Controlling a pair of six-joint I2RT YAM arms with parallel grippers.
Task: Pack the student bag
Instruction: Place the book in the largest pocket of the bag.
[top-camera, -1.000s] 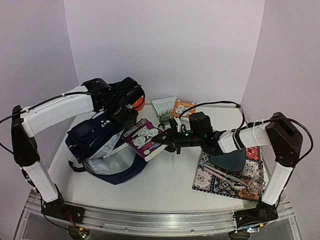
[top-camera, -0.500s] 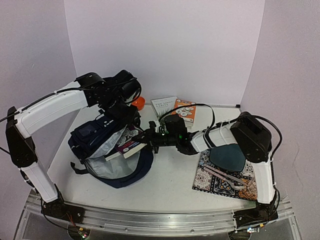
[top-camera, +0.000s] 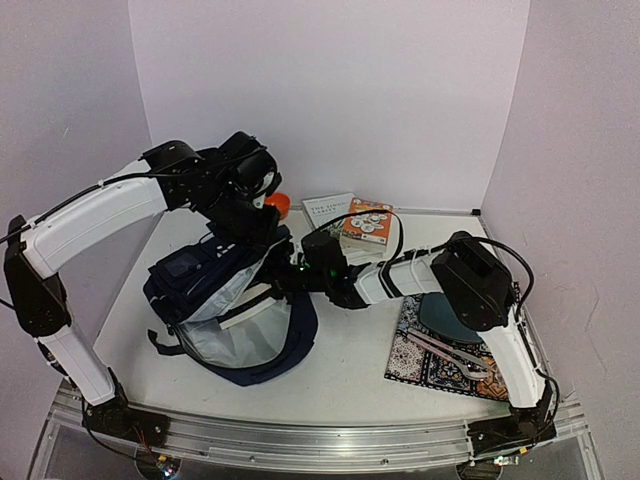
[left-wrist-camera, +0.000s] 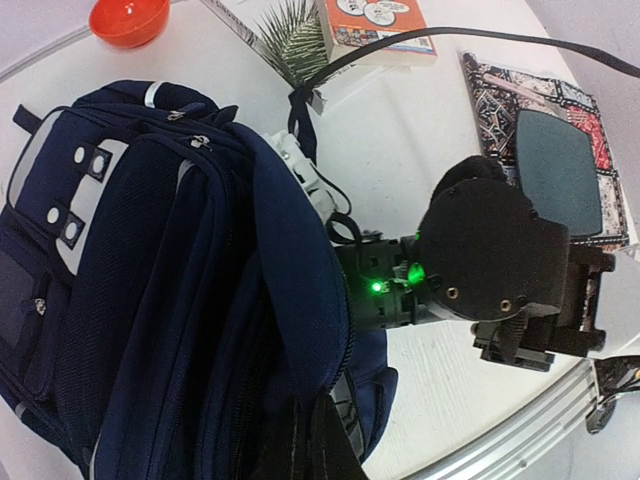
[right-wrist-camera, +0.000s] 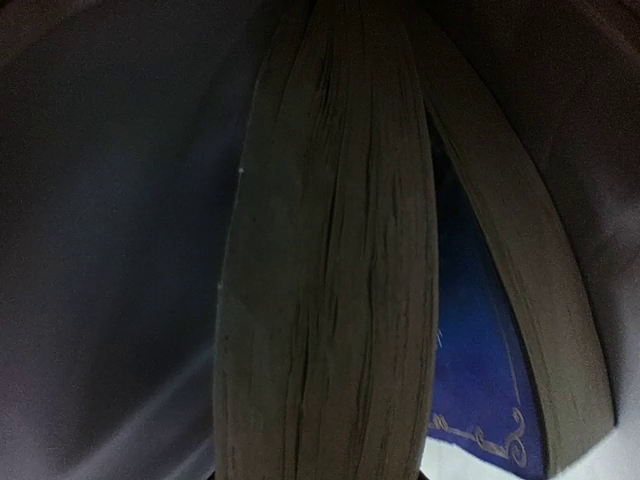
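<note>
1. Student bag (top-camera: 200, 280): lies left of centre on the desk (top-camera: 350, 350), mouth gaping toward the right arm for loading.
2. Left pincer (left-wrist-camera: 312, 445): clamps fully shut on the bag's upper rim, lifting it so the opening stays wide.
3. Right pincer (top-camera: 288, 280): reaches into that mouth, part-closed around a book (right-wrist-camera: 330, 250), likely sliding it in.

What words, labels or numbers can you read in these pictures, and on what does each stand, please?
No text is legible.
White book with a palm leaf: print too small.
Orange book: print blurred.
Backpack: no lettering shows.
Book in its opening: only page edges show.
</note>
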